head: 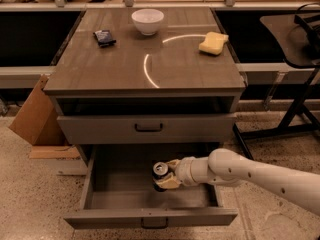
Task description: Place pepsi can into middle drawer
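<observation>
The middle drawer (120, 196) is pulled open below the cabinet top, its front and dark handle at the bottom of the view. My gripper (166, 174) reaches in from the right, inside the drawer. It is shut on the pepsi can (160, 173), a dark can with a silver top, held upright near the drawer's middle, low over the drawer floor. The can's middle is partly hidden behind my fingers (169, 182). I cannot tell whether the can touches the floor.
The shut drawer front (148, 128) with a dark handle is above the open drawer. On the cabinet top stand a white bowl (147, 21), a dark packet (104, 37) and a yellow sponge (213, 42). A cardboard box (32, 118) leans at left. A black stand (300, 84) is at right.
</observation>
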`<state>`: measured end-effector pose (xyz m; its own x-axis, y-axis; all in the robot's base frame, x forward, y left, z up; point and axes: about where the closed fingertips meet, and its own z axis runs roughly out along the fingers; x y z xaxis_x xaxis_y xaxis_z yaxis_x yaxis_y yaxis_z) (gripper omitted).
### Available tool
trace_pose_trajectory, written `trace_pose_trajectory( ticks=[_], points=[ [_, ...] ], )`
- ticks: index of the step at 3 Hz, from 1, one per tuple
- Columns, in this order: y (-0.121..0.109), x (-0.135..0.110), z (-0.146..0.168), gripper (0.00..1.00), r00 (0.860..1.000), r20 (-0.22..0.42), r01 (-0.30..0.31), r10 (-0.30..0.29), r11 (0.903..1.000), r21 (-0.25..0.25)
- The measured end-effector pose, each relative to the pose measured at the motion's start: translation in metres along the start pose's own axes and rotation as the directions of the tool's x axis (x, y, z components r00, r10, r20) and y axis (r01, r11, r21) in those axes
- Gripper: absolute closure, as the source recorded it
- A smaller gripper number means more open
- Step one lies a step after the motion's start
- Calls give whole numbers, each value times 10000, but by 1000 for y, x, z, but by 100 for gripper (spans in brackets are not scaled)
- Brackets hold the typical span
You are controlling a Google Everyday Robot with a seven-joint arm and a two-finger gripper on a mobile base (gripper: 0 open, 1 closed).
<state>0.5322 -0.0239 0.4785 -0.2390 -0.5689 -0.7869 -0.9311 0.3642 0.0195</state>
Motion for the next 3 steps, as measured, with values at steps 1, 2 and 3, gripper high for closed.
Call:
trace_pose_trajectory(
  ticks=[1, 2, 3],
  points=[
    [-7, 14, 9, 100, 9998, 119, -177, 175, 9997, 151],
    [-15, 23, 18, 100, 9997, 160, -210, 206, 9995, 239],
    [-22, 29, 28, 100, 9995, 260, -171, 166, 9996, 216]
  ],
)
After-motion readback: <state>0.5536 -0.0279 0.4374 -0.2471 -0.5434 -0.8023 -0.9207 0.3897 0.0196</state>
